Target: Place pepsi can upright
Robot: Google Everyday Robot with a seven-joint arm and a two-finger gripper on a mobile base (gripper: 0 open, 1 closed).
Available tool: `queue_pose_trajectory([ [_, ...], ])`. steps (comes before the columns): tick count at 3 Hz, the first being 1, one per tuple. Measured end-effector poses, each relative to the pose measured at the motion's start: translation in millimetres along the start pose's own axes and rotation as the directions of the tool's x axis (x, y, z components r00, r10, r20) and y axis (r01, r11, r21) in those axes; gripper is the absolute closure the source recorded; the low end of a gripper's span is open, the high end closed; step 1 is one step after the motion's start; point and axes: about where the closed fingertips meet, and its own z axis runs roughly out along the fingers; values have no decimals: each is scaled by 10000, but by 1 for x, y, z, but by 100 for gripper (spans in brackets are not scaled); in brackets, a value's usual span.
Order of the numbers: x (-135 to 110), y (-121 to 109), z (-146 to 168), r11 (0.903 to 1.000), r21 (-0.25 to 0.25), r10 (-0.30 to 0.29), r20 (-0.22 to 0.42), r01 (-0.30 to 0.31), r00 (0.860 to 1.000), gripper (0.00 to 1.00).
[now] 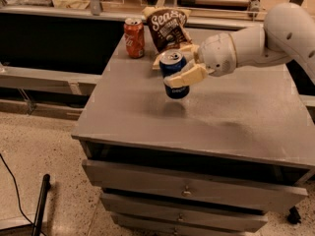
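- The drawers of the grey table [221, 127] are nearest.
- Just above its top hangs the pepsi can [175, 88], blue with a silver rim, clamped in the gripper [172, 68].
- Its long axis is near vertical, top up, leaning slightly left.
- Behind stand a red can [134, 37] and a chip bag [166, 28].

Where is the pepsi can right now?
In the camera view, the pepsi can is held in the hand above the grey table, in front of the chip bag, near the red soda can.

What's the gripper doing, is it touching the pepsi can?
Touching. In the camera view the gripper has a finger pressed across the pepsi can above the table.
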Motion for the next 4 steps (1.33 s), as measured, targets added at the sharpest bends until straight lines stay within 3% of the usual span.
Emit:
queue_pose_trajectory([
  [1,-30,7,-9,9985,501,133,1837,-229,9829,100],
  [2,-48,16,-20,9957,791,294,2332,-491,9720,100],
  [3,-44,16,-18,9960,756,290,2385,-483,9707,100],
  [4,-24,14,-14,9955,787,333,2216,-519,9746,100],
])
